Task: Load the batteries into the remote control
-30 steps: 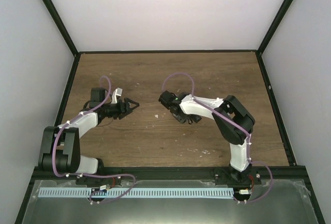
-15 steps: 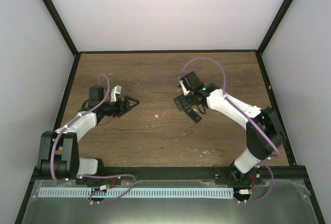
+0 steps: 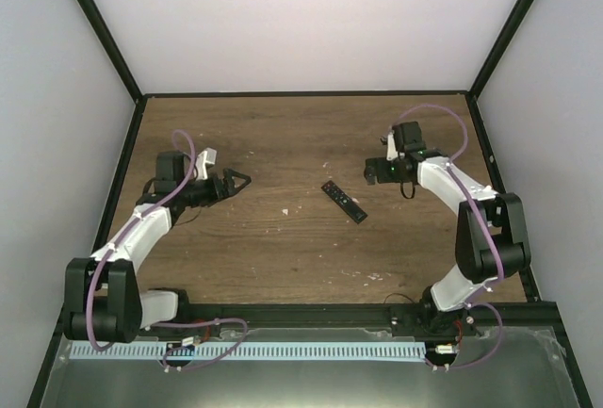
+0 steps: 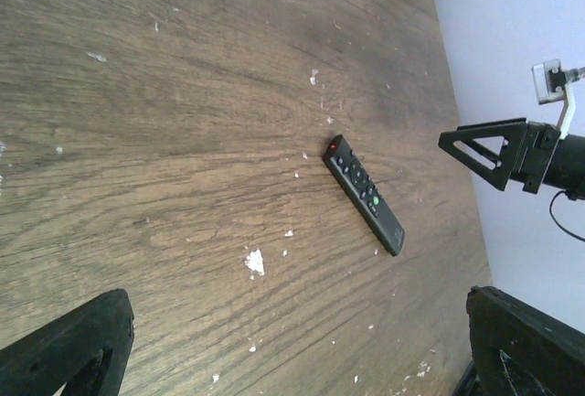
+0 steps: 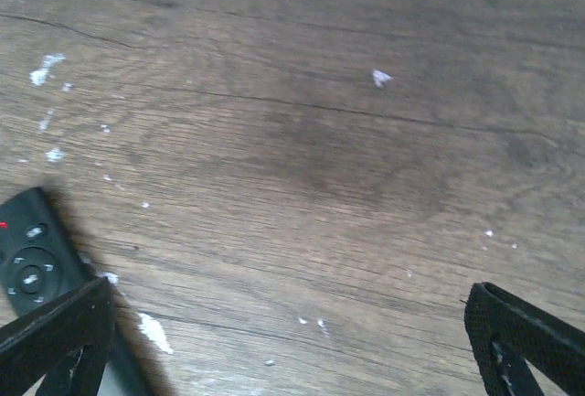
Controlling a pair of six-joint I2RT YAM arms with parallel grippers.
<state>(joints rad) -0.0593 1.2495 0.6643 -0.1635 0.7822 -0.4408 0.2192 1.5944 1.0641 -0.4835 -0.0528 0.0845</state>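
Remote control [image 3: 344,202] lies flat on the wooden table [image 3: 283,135], button face up and set diagonally, touched by neither arm. Left gripper [image 3: 237,183] sits well to the remote's left, pointing toward it, jaws spread wide and empty. Right gripper [image 3: 371,172] hangs near the remote's far right end, likewise spread wide with nothing between its fingers [image 5: 55,337]; white flecks [image 4: 255,262] dot the wood beside the remote.

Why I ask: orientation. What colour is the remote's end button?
Red button on remote control; left wrist view.
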